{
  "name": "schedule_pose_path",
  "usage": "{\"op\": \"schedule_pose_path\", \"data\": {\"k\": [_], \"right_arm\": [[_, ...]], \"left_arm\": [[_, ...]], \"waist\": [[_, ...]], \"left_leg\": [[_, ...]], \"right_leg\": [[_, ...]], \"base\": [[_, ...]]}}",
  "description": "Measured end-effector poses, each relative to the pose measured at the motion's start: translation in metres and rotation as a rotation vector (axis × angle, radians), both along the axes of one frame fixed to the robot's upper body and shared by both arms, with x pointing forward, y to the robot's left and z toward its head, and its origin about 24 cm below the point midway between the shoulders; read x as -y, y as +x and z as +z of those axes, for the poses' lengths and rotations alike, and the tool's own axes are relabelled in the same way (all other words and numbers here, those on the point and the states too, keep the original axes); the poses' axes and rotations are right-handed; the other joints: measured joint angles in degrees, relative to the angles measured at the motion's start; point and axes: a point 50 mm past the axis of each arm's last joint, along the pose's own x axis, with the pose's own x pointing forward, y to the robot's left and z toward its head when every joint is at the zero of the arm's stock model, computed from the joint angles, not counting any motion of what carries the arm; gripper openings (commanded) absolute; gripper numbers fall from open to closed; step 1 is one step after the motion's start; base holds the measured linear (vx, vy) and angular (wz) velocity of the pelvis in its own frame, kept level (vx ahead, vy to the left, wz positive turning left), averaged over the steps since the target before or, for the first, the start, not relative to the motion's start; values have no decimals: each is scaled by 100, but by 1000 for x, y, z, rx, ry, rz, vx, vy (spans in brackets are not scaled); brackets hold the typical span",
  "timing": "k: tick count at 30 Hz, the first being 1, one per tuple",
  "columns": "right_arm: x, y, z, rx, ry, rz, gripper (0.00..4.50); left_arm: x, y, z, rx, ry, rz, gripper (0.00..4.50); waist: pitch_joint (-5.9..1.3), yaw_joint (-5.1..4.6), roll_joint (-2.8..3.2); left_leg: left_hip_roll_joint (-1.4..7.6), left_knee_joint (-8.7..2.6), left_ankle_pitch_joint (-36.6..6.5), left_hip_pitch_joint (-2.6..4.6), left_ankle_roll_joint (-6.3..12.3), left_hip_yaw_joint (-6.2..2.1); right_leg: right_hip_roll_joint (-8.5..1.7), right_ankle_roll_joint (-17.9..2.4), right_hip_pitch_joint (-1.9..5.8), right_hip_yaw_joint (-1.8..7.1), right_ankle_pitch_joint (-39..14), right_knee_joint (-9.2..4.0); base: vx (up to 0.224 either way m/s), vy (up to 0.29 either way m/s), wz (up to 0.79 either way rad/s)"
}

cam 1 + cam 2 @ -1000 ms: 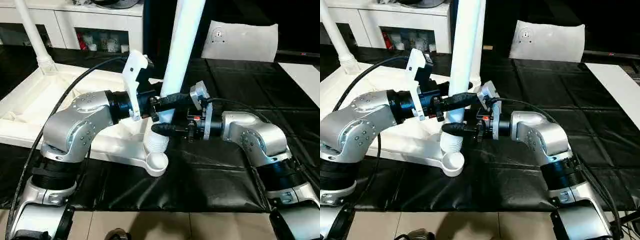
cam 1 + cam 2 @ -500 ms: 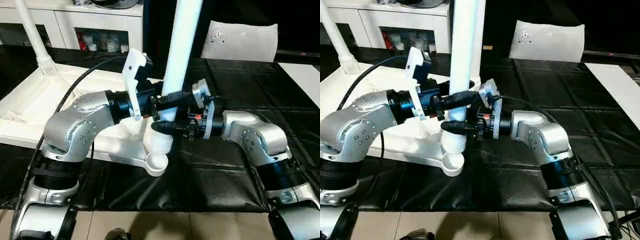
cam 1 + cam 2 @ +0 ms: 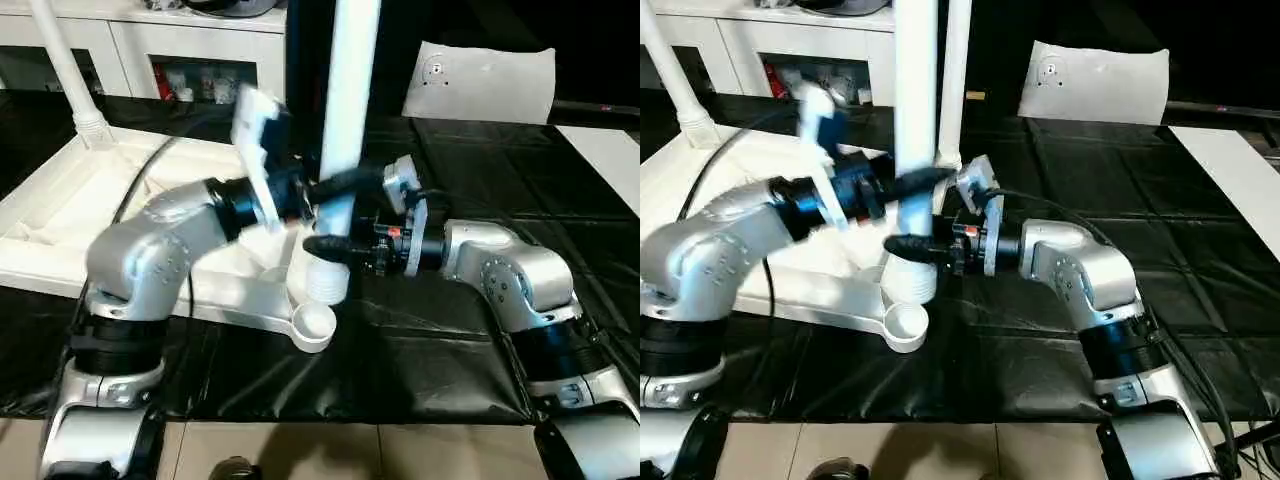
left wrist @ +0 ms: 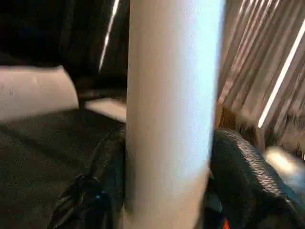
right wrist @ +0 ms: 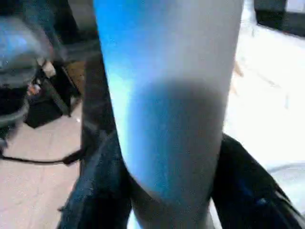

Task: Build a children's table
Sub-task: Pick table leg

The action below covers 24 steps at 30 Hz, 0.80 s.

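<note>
The white tabletop [image 3: 60, 205] lies underside up on the left. One leg [image 3: 62, 65] stands in its far left corner, another leg [image 3: 956, 85] stands at the back. A third leg [image 3: 350, 90] is held nearly upright. Its ribbed end [image 3: 322, 282] sits just above the near corner socket [image 3: 316, 326]. My left gripper [image 3: 338, 188] is shut on this leg from the left, its fingers [image 4: 102, 167] pressed to both sides. Lower down, my right gripper [image 3: 326, 248] is shut on it from the right, fingers [image 5: 248, 188] hugging the tube.
A black mat [image 3: 430, 345] covers the work surface, ending near a tiled floor in front. A white sheet with a round mark [image 3: 480, 80] stands at the back right. A white board [image 3: 610, 150] sits far right and a white cabinet [image 3: 200, 50] behind.
The held leg has swung more upright. My right gripper has stayed shut on it. My left wrist has turned and shifted left, and shows blurred.
</note>
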Motion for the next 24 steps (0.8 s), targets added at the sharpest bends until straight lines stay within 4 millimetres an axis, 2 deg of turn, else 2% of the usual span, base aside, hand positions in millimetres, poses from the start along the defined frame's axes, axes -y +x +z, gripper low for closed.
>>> {"op": "schedule_pose_path", "data": {"k": [2,5,7,8,12,13,16,19,22,24], "right_arm": [[0,0,-1,-5,-5,-6,189],[1,1,-2,-5,-10,-11,189],[1,1,-2,-4,-15,-15,189],[1,1,-2,-3,-16,-17,189],[1,1,-2,-1,-21,-15,189],[1,1,-3,-1,-22,-16,189],[1,1,-3,0,-23,-18,189],[1,1,-3,0,-23,-19,189],[1,1,-3,0,-23,-18,189],[1,1,-3,0,-23,-18,189]], "left_arm": [[-2,1,6,22,-16,15,307],[-3,1,8,19,-46,24,342],[-3,1,9,18,-50,19,344],[-3,1,8,18,-48,16,326],[-3,1,7,19,-27,23,310],[-2,2,6,20,-13,26,283],[1,3,4,32,28,50,275],[1,4,5,62,34,68,240],[0,5,5,75,49,80,229],[0,5,5,75,50,81,199]], "waist": [[0,-3,0],[0,-1,0],[0,0,0],[0,-1,0],[0,-1,0],[0,1,0],[0,-2,0],[0,-4,0],[0,-5,0],[0,-3,0]], "left_leg": [[-1,0,0,1,0,1],[0,0,0,0,0,1],[0,0,0,0,0,1],[0,0,0,0,0,1],[0,0,0,1,0,1],[0,0,0,0,0,1],[0,0,0,0,0,0],[2,0,0,1,0,0],[2,0,0,0,0,0],[2,0,0,0,0,1]], "right_leg": [[-1,0,0,1,0,0],[-1,0,0,1,0,1],[-1,0,0,1,0,0],[-1,0,0,1,0,1],[-1,0,0,1,0,1],[-1,0,0,1,0,0],[-1,0,0,1,0,0],[0,0,0,1,0,1],[0,0,0,1,0,0],[-1,0,0,1,0,0]], "base": [[0,0,0],[0,0,0],[0,0,0],[0,0,0],[0,0,0],[0,0,0],[0,0,0],[0,0,0],[0,0,0],[0,0,0]]}}
